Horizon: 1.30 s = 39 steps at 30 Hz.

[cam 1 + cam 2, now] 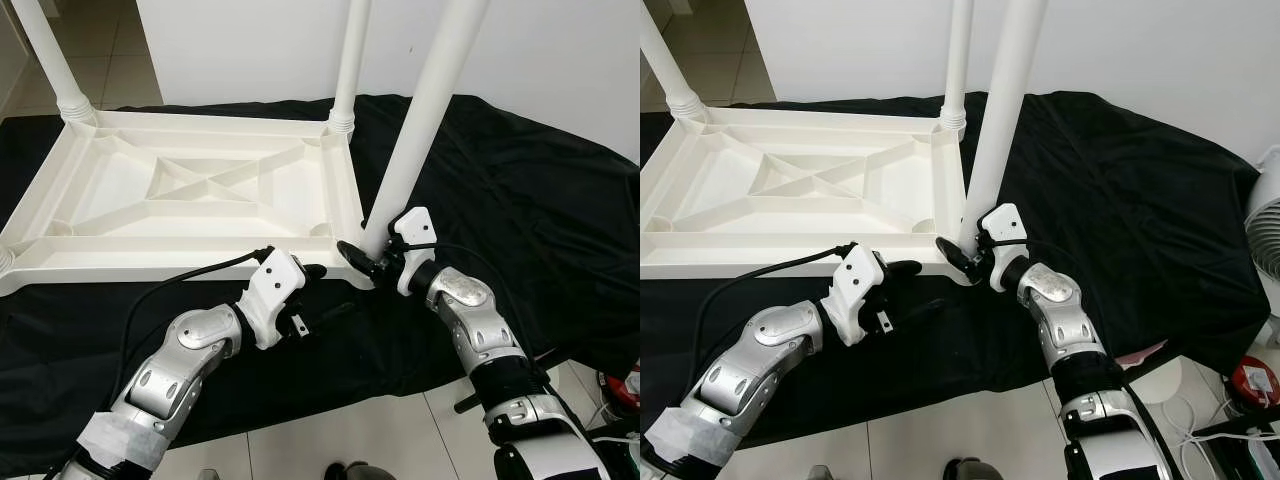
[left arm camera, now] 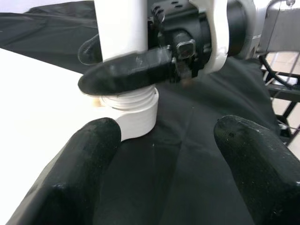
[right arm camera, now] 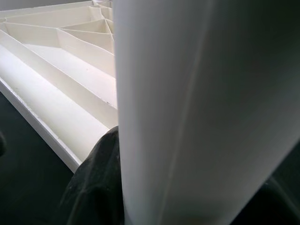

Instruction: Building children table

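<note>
Right gripper [image 1: 372,256] clamped on table leg [image 1: 425,118] at tabletop [image 1: 190,190] corner; left gripper [image 1: 318,292] open, empty, beside corner.

Left gripper [image 2: 166,154] open, fingers spread over black cloth [image 2: 187,140]. Right gripper [image 2: 140,70] clamps the white table leg [image 2: 122,28] just above its threaded socket [image 2: 133,115].

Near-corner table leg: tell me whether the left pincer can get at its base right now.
Probably yes. The left pincer is open beside the leg, black cloth between, though the right pincer already clamps the base.
</note>
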Available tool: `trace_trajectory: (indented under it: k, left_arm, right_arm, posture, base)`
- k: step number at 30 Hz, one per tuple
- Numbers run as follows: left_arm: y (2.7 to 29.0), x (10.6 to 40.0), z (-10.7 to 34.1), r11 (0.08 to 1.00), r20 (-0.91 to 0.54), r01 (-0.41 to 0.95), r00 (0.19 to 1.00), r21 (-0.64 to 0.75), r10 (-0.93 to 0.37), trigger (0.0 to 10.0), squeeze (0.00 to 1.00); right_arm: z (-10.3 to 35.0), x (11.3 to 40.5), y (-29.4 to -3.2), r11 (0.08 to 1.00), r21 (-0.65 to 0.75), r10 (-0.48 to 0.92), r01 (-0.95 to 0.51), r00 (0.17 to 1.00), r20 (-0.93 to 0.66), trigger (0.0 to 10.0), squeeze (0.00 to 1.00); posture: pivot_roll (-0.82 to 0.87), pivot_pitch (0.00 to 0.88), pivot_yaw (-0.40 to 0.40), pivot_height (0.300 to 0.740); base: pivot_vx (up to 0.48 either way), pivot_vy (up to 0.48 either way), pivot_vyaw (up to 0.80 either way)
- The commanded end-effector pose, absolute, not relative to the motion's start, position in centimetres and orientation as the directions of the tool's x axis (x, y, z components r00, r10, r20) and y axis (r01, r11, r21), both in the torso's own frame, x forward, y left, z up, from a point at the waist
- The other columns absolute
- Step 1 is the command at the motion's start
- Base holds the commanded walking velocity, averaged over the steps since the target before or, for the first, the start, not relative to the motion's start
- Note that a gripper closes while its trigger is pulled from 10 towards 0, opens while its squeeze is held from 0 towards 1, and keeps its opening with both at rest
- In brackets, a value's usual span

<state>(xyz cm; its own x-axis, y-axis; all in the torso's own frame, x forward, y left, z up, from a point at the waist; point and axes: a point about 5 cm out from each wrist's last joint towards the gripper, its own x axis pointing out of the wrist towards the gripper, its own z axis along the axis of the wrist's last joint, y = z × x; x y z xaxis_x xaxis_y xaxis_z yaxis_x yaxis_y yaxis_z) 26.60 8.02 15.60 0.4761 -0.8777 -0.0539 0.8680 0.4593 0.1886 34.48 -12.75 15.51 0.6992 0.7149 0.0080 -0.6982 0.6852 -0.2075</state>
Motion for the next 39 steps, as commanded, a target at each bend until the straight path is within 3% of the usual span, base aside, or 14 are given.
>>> trace_trajectory:
  k: [1, 12, 13, 14, 15, 18, 20, 23, 29, 37, 39]
  left_arm:
    - [7.4, 25.9, 15.5, 0.375, -0.071, 0.909, 0.392, 0.18, -0.917, 10.0, 0.0]
    - [7.7, 26.0, 15.6, 0.387, -0.076, 0.904, 0.405, 0.18, -0.911, 10.0, 0.0]
    - [7.7, 26.0, 15.5, 0.39, -0.078, 0.903, 0.408, 0.181, -0.91, 10.0, 0.0]
    - [7.7, 26.0, 15.5, 0.39, -0.078, 0.903, 0.408, 0.181, -0.91, 10.0, 0.0]
    - [7.7, 26.1, 15.5, 0.394, -0.078, 0.901, 0.413, 0.182, -0.908, 10.0, 0.0]
    - [7.7, 26.2, 15.4, 0.399, -0.078, 0.899, 0.417, 0.183, -0.905, 10.0, 0.0]
    - [7.6, 26.5, 15.4, 0.422, -0.067, 0.884, 0.442, 0.201, -0.895, 10.0, 0.0]
    - [7.6, 26.8, 15.4, 0.437, -0.064, 0.875, 0.458, 0.21, -0.887, 10.0, 0.0]
    - [7.7, 26.8, 15.4, 0.439, -0.065, 0.873, 0.461, 0.21, -0.885, 10.0, 0.0]
    - [8.1, 27.3, 15.1, 0.467, -0.081, 0.857, 0.493, 0.216, -0.867, 10.0, 0.0]
    - [8.1, 27.4, 15.1, 0.474, -0.083, 0.855, 0.499, 0.212, -0.863, 10.0, 0.0]
  right_arm:
    - [14.7, 34.6, -12.6, 0.632, -0.218, 0.751, -0.743, 0.657, -0.063, 0.0, 0.0]
    - [13.9, 34.9, -13.5, 0.623, -0.179, 0.762, -0.762, 0.642, -0.084, 0.0, 0.0]
    - [13.9, 35.0, -13.6, 0.632, -0.169, 0.757, -0.756, 0.649, -0.074, 4.2, 0.0]
    - [13.9, 35.0, -13.6, 0.632, -0.169, 0.757, -0.756, 0.649, -0.074, 4.2, 0.0]
    - [13.9, 35.1, -13.7, 0.658, -0.155, 0.739, -0.737, 0.671, -0.056, 10.0, 0.0]
    - [14.0, 35.2, -13.7, 0.692, -0.15, 0.71, -0.706, 0.703, -0.037, 10.0, 0.0]
    - [13.7, 35.6, -13.8, 0.791, -0.149, 0.597, -0.594, 0.802, -0.028, 10.0, 0.0]
    - [13.4, 35.6, -13.4, 0.86, -0.112, 0.5, -0.498, 0.866, -0.014, 10.0, 0.0]
    - [13.3, 35.5, -13.1, 0.884, -0.088, 0.459, -0.458, 0.888, -0.008, 10.0, 0.0]
    - [12.8, 33.0, -9.9, 0.993, 0.023, 0.116, -0.117, 0.992, 0.046, 10.0, 0.0]
    - [12.7, 32.6, -9.3, 0.995, 0.031, 0.093, -0.095, 0.995, 0.046, 10.0, 0.0]
  posture:
    - [0.06, 0.058, -0.052, 0.74]
    - [0.07, 0.05, -0.052, 0.74]
    - [0.07, 0.049, -0.054, 0.74]
    - [0.07, 0.049, -0.054, 0.74]
    - [0.07, 0.048, -0.054, 0.74]
    - [0.07, 0.046, -0.056, 0.74]
    - [0.07, 0.04, -0.061, 0.74]
    - [0.07, 0.035, -0.064, 0.74]
    - [0.07, 0.035, -0.064, 0.74]
    - [0.07, 0.024, -0.07, 0.74]
    - [0.07, 0.025, -0.069, 0.74]
  base:
    - [0.0, 0.0, 0.0]
    - [0.0, 0.0, 0.0]
    - [0.0, 0.0, 0.0]
    - [0.0, 0.0, 0.0]
    - [0.0, 0.0, 0.0]
    - [0.0, 0.0, 0.0]
    - [0.0, 0.0, 0.0]
    - [0.0, 0.0, 0.0]
    - [0.0, 0.0, 0.0]
    - [0.0, 0.0, 0.0]
    - [0.0, 0.0, 0.0]
